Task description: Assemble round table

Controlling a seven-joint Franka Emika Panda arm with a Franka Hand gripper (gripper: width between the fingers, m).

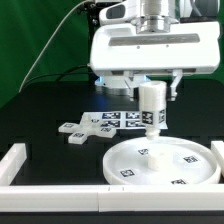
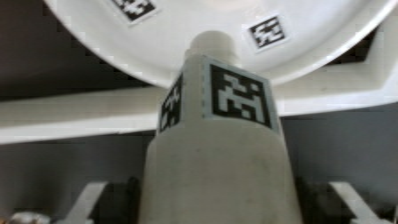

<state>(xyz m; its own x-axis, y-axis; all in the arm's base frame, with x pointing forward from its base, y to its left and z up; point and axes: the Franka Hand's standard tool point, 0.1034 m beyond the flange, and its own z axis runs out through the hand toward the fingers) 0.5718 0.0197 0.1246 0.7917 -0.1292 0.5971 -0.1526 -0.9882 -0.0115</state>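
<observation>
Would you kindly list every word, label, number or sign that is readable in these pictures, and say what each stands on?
No words, brands or numbers can be read in either view.
The leg: black-and-white square tags, patterns only, no text.
The round disc: the same kind of tags, no text.
The cross-shaped base: tags too small to make out.
The marker board: tags too small to make out.

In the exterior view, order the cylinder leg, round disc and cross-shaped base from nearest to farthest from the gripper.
1. Cylinder leg, upright in the gripper, between its jaws.
2. Round disc, directly below the leg.
3. Cross-shaped base, toward the exterior view's left.
</observation>
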